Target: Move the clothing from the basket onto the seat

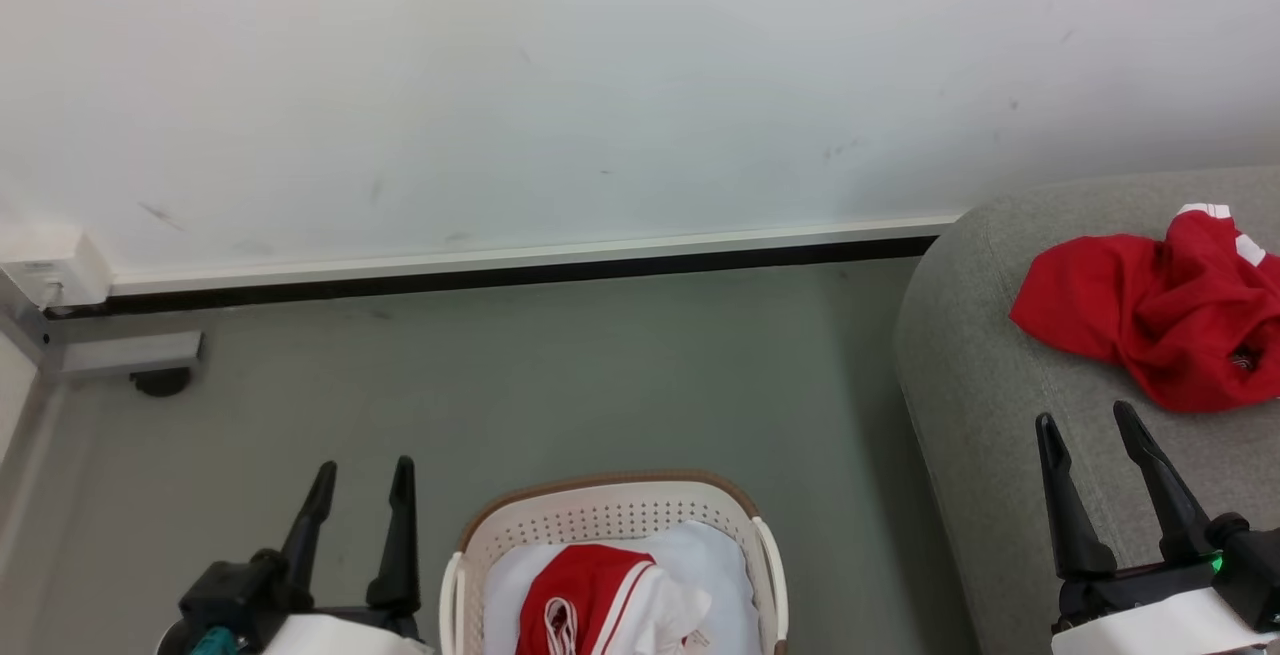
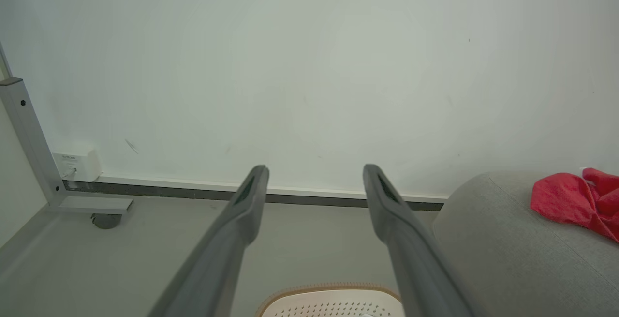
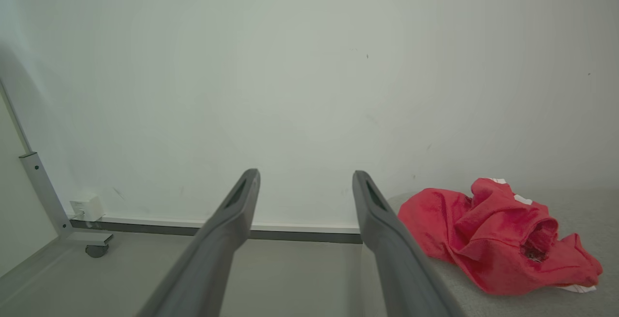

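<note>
The left gripper [image 1: 364,467] and right gripper [image 1: 1085,415] stood apart, empty. At 6 o'clock the perforated plastic basket [image 1: 600,483] held a striped red-white garment [image 1: 590,585] on liner cloth [image 1: 720,555]. At 3 o'clock a crumpled red garment [image 1: 1130,315] lay on the rounded grey seat [image 1: 980,375].

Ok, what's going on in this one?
A two-armed robot is partway through shifting laundry. One red garment lies crumpled on the grey sofa at the robot's right. A red-and-white garment sits in the basket between the arms, on a white cloth. The left hand and right hand are both open and empty, touching nothing; the right hand hovers at the sofa's edge.
</note>
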